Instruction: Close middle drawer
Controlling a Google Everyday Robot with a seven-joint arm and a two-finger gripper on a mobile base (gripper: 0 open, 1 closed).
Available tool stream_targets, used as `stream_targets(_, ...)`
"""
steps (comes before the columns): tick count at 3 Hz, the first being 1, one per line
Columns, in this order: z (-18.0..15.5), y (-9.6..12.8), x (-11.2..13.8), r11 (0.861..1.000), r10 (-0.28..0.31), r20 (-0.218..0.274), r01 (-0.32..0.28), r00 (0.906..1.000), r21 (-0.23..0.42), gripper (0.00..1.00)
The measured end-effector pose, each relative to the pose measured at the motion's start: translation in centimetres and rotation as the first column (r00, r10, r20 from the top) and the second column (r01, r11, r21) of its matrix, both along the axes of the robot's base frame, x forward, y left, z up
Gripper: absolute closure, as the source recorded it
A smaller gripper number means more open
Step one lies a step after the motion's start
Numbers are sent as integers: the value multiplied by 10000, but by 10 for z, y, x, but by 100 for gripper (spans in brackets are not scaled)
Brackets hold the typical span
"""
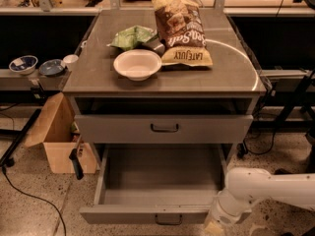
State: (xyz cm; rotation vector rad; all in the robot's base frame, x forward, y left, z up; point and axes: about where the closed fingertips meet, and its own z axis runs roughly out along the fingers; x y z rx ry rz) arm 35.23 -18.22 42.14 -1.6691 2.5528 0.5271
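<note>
Pincer [214, 227], state untellable, by front corner of open middle drawer [142, 214]; chip bag [181, 28] reads "LATE JULY".

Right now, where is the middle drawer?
In the camera view, the middle drawer is pulled out at bottom centre, below the upper drawer, with the gripper by its front's right end.

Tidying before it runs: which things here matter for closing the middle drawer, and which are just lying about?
For the job: middle drawer, pulled open; hand, low by its front right corner.
Lying about: chip bag, white bowl, green packet, all on the cabinet top; cardboard box on the floor.
</note>
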Motion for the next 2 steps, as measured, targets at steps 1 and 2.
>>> stream_targets(1, -2, 7, 13, 10000, 69, 146, -69, 9999, -18, 100)
stream_targets(2, -1, 18, 43, 9998, 170, 571, -163, 9982, -127, 100)
